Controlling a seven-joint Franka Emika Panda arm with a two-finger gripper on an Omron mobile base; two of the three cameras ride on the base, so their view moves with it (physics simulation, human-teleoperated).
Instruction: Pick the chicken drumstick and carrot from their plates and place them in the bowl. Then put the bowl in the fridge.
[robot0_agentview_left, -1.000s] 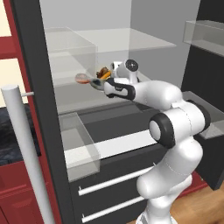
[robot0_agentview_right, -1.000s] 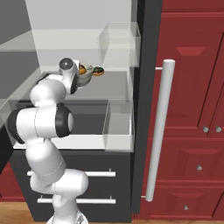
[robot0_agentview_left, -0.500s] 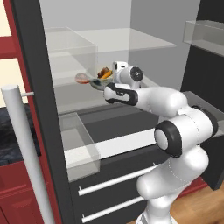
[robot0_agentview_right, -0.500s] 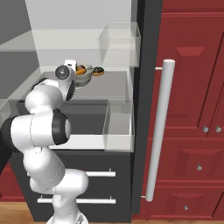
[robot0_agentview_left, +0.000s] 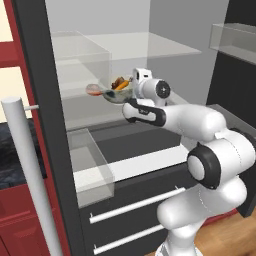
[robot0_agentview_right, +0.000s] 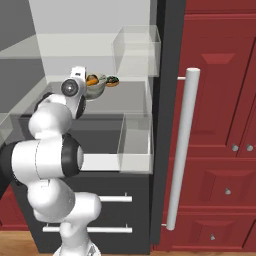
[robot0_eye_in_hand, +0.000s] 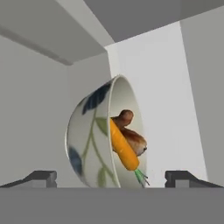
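With the deep round cream-white bowl (robot0_eye_in_hand: 105, 135) already resting on a clear shelf inside the tall dark grey fridge (robot0_agentview_right: 159, 125), we judge the task nearly complete: the slim orange tapered carrot (robot0_eye_in_hand: 124, 148) and the lumpy golden-brown chicken drumstick (robot0_eye_in_hand: 130, 131) both lie inside the bowl, and what remains appears to be drawing the arm clear of the compartment.

The two-finger gripper (robot0_eye_in_hand: 111, 177) stands released, its dark fingertips (robot0_eye_in_hand: 41, 177) spread wide on either side of the bowl, apart from its wall and grasping nothing. In the hand view the bowl appears rolled sideways because the camera rolls with the hand; in the left base view it sits upright (robot0_agentview_left: 119, 93) just to the left of the hand, on the middle shelf.

The bowl's outer wall is smooth and glazed, painted with dark blue and green leaf motifs; its interior is pale. The carrot ends in a short green stub. The shelves and door bins (robot0_agentview_right: 135, 141) are transparent and hard-edged, the fridge interior is pale and matte, and a long silver bar handle (robot0_agentview_right: 181, 150) runs down the door at the right.
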